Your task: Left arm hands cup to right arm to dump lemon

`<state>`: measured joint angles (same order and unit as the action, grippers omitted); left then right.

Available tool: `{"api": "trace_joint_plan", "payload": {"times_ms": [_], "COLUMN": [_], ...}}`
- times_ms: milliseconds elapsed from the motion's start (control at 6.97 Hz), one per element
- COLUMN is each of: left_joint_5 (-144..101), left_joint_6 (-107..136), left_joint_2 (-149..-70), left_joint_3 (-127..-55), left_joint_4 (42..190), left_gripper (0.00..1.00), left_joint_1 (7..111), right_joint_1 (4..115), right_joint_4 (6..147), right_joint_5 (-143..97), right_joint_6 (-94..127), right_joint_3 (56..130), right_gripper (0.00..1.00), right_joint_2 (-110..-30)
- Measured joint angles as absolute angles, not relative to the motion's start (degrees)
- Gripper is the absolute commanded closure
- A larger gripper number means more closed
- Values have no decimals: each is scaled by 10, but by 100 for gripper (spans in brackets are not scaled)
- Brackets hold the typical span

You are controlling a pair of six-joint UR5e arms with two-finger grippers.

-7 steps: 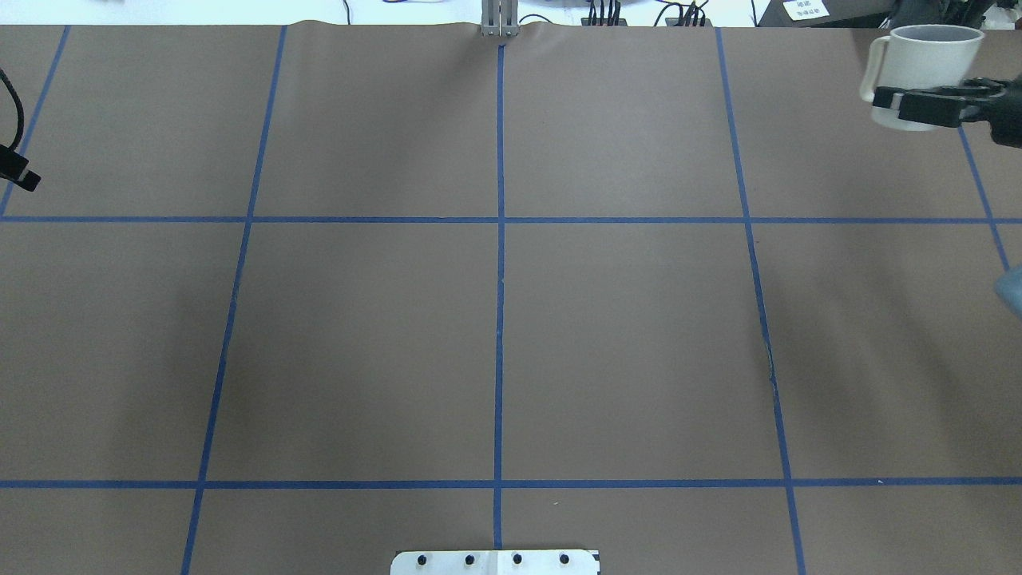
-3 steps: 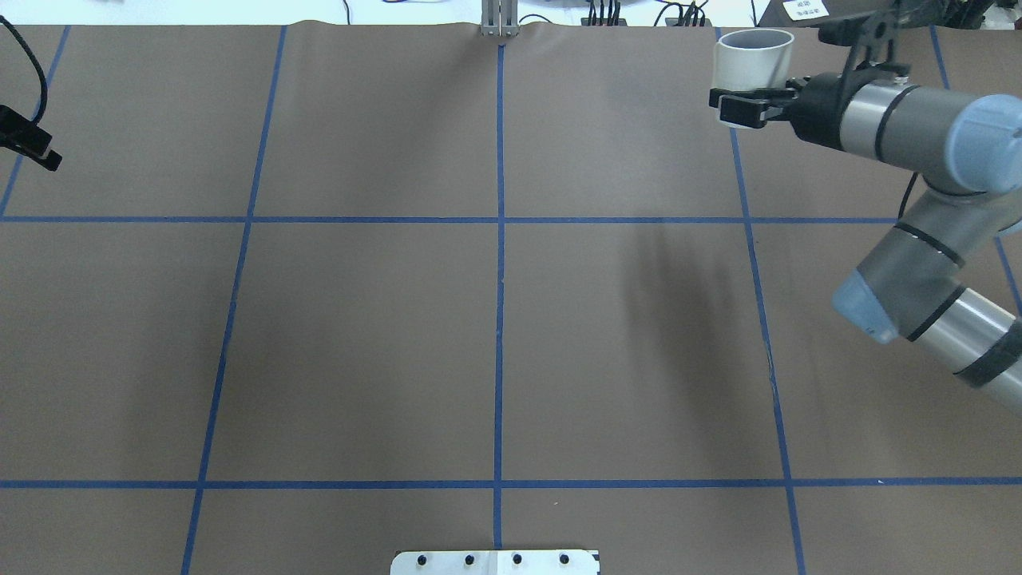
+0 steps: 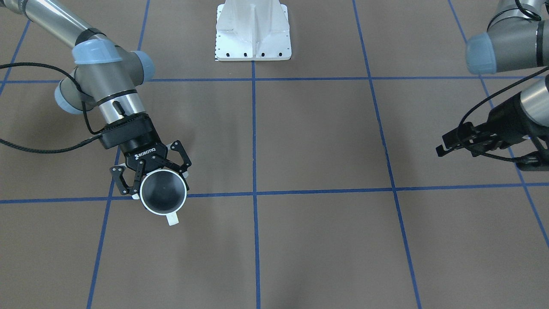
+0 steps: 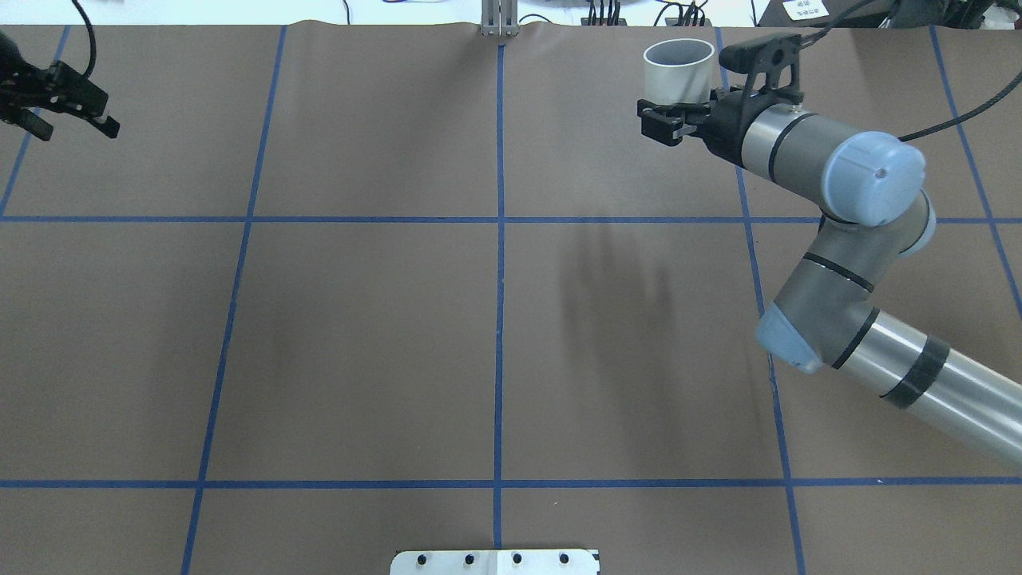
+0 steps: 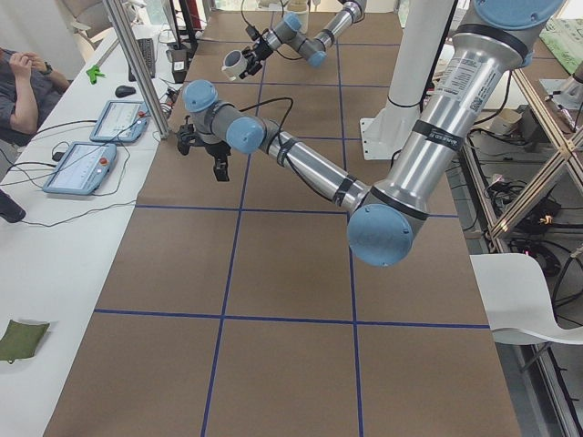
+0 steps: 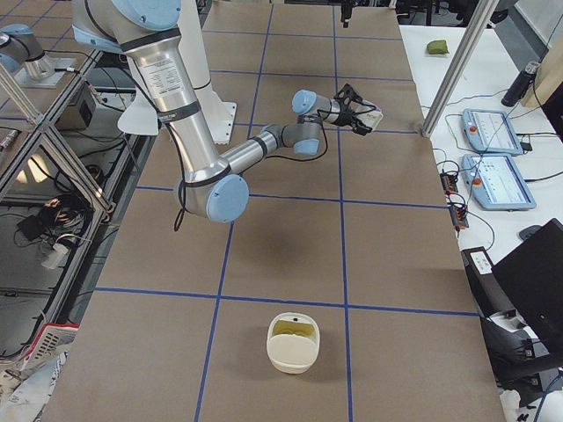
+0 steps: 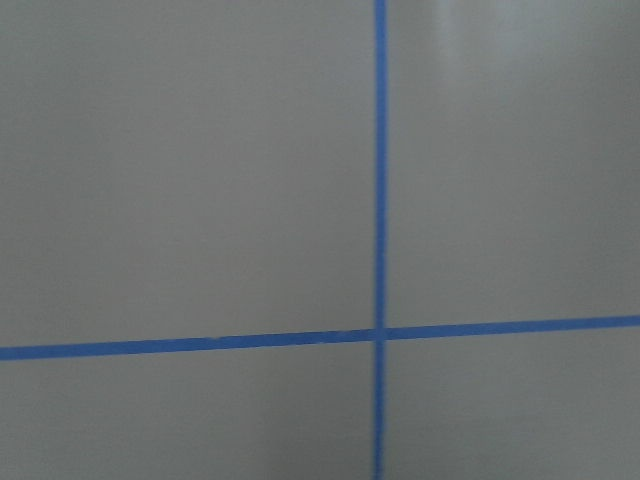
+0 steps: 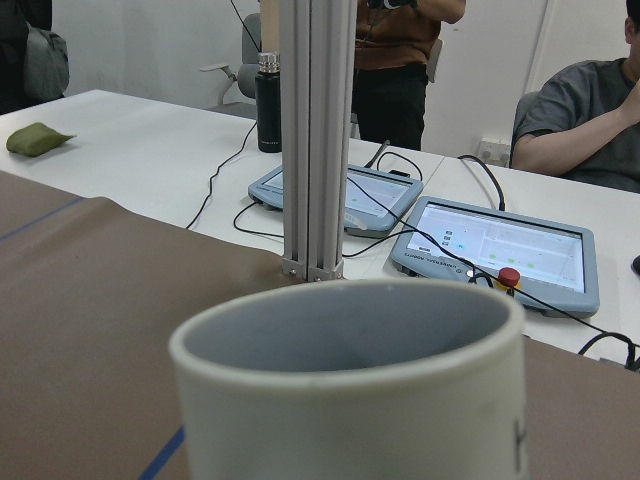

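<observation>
Your right claw point(image 3: 153, 175) hugs cup point(image 3: 164, 194), upright. Cup looks empty; lemon point(image 6: 295, 330) sits in white bowl point(image 6: 293, 359). Left claw point(image 3: 444, 145): open, empty. Dump looks done.

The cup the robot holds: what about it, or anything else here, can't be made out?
Lettering: right wrist view shows the cup close, but only a dark fragment, cut off by the right edge.
Handle: overhead view, hidden behind the cup's body; the front-facing view shows it.
Cup's bottom: wrist and overhead views, hidden by its near wall.
Yellowish thing in the cream container: exterior right view, too small to name.
</observation>
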<state>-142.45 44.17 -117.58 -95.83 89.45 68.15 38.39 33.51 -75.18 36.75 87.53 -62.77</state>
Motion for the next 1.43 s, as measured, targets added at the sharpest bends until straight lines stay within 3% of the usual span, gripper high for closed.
{"api": "trace_joint_plan", "payload": {"times_ms": [143,861,1435], "left_joint_5": [-1427,-1430,-1427], "left_joint_6": [502,698,902], "left_joint_2": [-1205,-1299,-1334], "left_joint_3": [-959,-953,-888], "left_joint_4": [896,917,1104], "left_gripper": [0,0,0], "left_joint_1": [665,600,557], "right_joint_1": [369,334,288], "right_joint_4": [349,418,418], "right_joint_5": [-728,-682,-589], "right_joint_6": [310,225,291], "right_joint_3": [875,849,786], "right_gripper": [74,72,71], "right_joint_2": [-619,-536,-459]}}
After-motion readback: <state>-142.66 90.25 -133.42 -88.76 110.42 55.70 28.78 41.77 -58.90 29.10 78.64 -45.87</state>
